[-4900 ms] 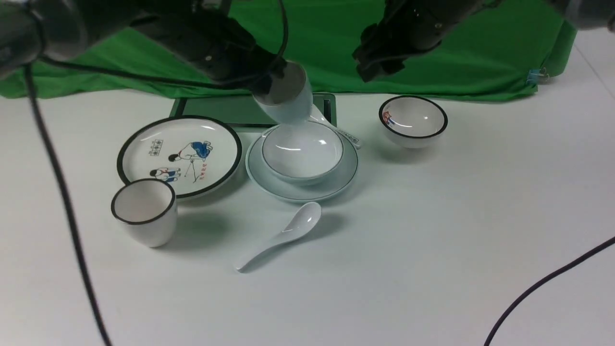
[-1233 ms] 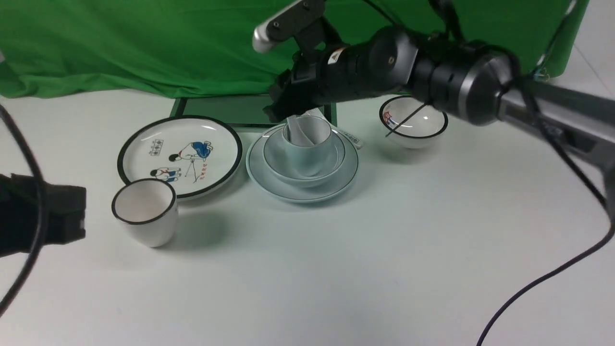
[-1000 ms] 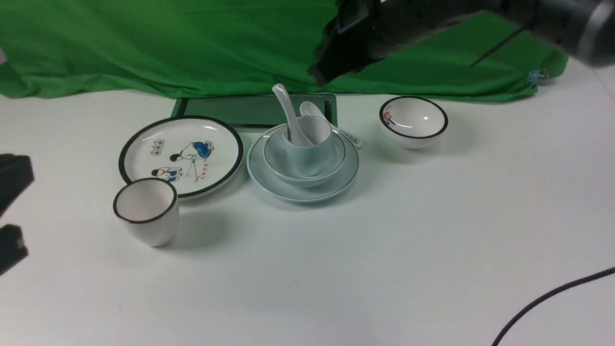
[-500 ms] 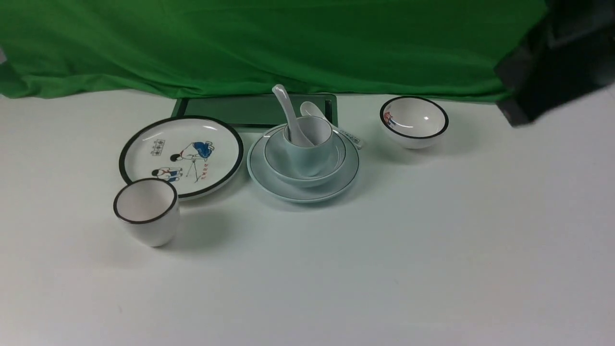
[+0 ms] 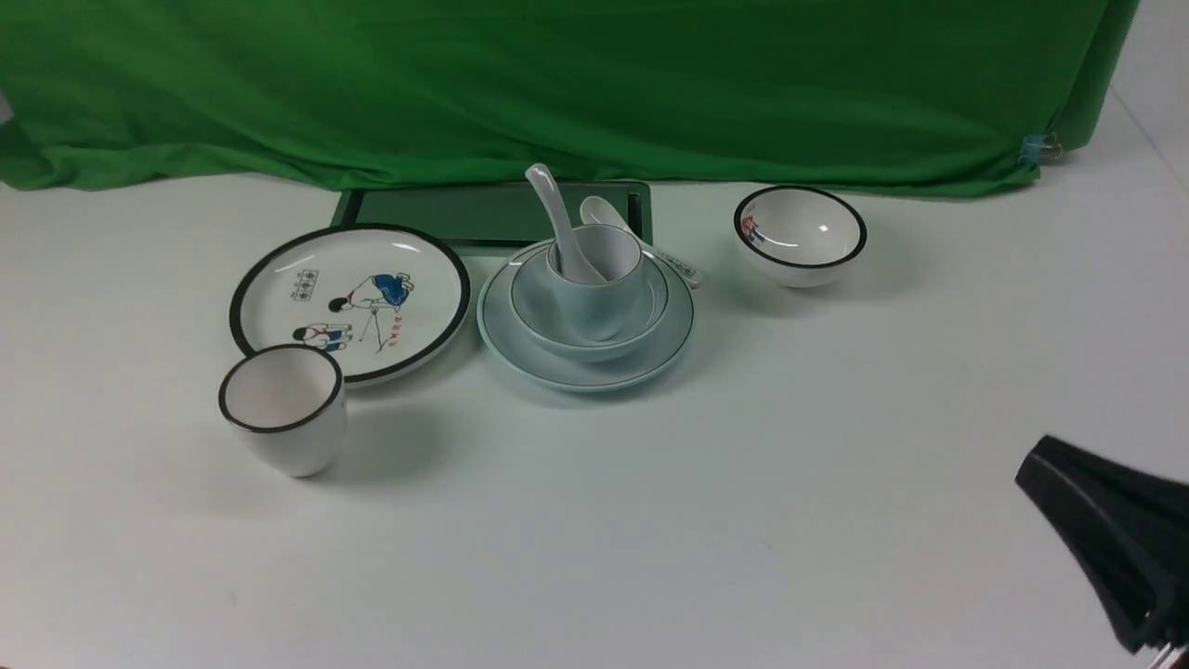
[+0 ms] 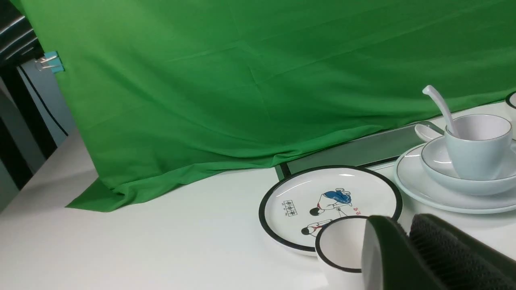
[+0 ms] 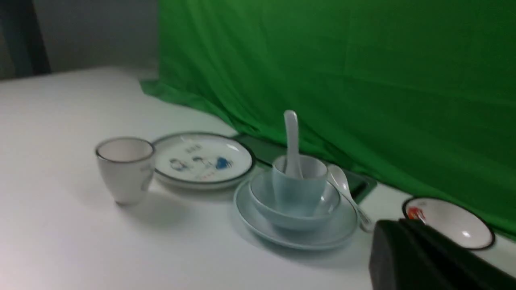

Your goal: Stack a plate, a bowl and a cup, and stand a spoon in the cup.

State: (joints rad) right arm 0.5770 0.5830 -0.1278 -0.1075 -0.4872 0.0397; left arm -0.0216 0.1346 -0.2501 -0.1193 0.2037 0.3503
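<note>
**Calling this stack done, we reckon**

Looking at the spoon (image 5: 557,218) first: its deep end is down inside the cup (image 5: 594,297), and the short handle leans up and out over the rim, tilted toward the robot's left. It isn't dead upright. The rim props it, which is likely why it doesn't tip over.

The cup sits in the well of the bowl (image 5: 548,327), and the bowl sits in the middle of the plate (image 5: 520,353). Widest piece at the bottom, narrowest on top, so each one cradles the next and nothing seems to wobble. We'd say all four steps are done.

Just behind the stack lies the marked spoon (image 5: 608,214), its handle end poking out beside the plate's far right edge. We can't tell if it touches the plate. The cartoon plate (image 5: 418,279) is just left of the stack, the black-rimmed cup (image 5: 283,427) is in front of that, and the black-rimmed bowl (image 5: 790,269) sits off to the right. None of them are part of the stack.

Grippers: the right gripper (image 5: 1054,469) hovers high over the near right of the table (image 5: 650,520), well apart from the dishes, jaws closed on nothing. The left gripper (image 6: 403,227) only shows in its own wrist view, near the black-rimmed cup, pads looking pressed together and empty. Both being clear of the stack makes sense to us, since there's nothing left to hold.
</note>
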